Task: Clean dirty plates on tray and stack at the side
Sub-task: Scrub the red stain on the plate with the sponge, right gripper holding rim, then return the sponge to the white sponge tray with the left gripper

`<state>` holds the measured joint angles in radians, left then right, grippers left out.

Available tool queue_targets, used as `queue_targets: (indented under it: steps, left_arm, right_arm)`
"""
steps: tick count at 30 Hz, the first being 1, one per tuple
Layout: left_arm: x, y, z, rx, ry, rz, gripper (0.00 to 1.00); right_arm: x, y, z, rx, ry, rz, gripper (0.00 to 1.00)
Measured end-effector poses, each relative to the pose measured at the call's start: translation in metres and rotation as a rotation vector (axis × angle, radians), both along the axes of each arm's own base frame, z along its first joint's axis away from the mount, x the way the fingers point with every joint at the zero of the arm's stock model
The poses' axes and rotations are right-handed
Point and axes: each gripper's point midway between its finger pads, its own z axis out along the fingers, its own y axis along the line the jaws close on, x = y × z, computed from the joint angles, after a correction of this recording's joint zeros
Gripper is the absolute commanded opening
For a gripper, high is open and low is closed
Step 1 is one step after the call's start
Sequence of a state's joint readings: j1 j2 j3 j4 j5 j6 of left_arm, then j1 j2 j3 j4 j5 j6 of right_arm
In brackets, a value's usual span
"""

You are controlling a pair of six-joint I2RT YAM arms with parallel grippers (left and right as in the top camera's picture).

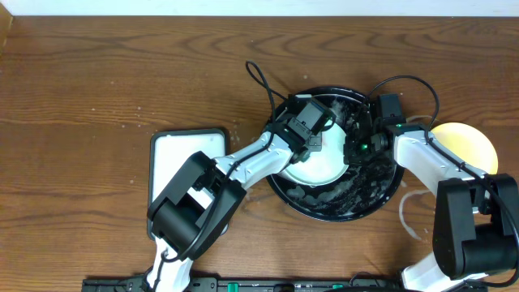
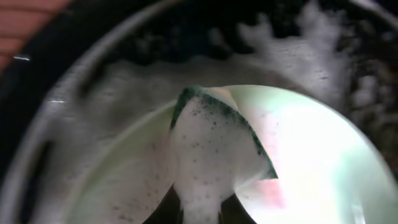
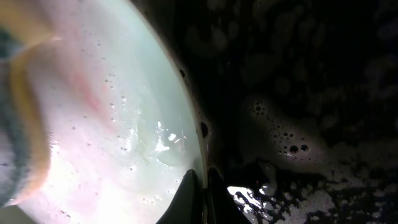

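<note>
Now mid-scrub: left gripper (image 2: 198,210) clenched on a foamy green-backed sponge (image 2: 211,143), pressed to the mint plate (image 2: 311,143) inside the sudsy black tray (image 1: 388,193). Right gripper (image 3: 200,194) pinches the plate's rim, likely steadying it. Pink smear (image 2: 273,191) shows — next, I judge, let go of the sponge. Yellow plate (image 1: 470,142) sits beside the tray.

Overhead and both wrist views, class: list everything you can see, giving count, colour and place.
mint plate: one, pale mint with a pink smear, inside the black tray
yellow plate: one, yellow, on the table right of the black tray
black tray: one, black, round, right of centre
foam: patches, white, in the black tray
sponge: one, green, soapy, on the mint plate
white tray: one, white with a dark rim, left of the black tray
table: one, brown wood
left gripper: fingers shut on the sponge
right gripper: fingers shut on the mint plate's rim
</note>
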<state>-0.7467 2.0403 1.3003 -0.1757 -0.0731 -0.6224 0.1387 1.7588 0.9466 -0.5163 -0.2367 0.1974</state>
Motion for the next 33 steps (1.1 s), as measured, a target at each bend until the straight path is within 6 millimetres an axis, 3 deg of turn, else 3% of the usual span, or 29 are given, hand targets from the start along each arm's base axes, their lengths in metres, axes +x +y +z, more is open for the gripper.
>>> queue_targets:
  steps: [7, 13, 20, 23, 26, 30, 33]
  left_arm:
    - [-0.024, -0.028, 0.000, -0.200, 0.175, -0.026, 0.10]
    - [-0.051, -0.034, -0.002, -0.257, 0.341, -0.042, 0.10]
    - [-0.057, -0.011, -0.002, -0.238, 0.433, -0.036, 0.09]
    - [-0.048, 0.016, 0.004, -0.202, 0.431, -0.002, 0.09]
    - [-0.034, 0.047, 0.023, -0.166, 0.383, 0.044, 0.10]
    - [-0.024, 0.083, 0.082, -0.140, 0.248, 0.066, 0.11]
    - [-0.036, 0.105, 0.130, -0.133, 0.171, 0.059, 0.11]
  right_arm:
    - [0.002, 0.000, 0.000, -0.002, -0.007, 0.000, 0.01]
    - [0.002, -0.001, 0.000, -0.004, -0.008, -0.001, 0.01]
    - [0.002, -0.001, 0.000, -0.004, -0.008, 0.000, 0.01]
    - [0.002, -0.001, 0.000, -0.004, -0.007, 0.000, 0.01]
    - [0.001, -0.001, 0.000, -0.004, -0.005, 0.000, 0.01]
    - [0.001, -0.001, 0.000, -0.004, -0.004, 0.000, 0.01]
    - [0.001, -0.001, 0.000, -0.005, -0.003, -0.001, 0.01]
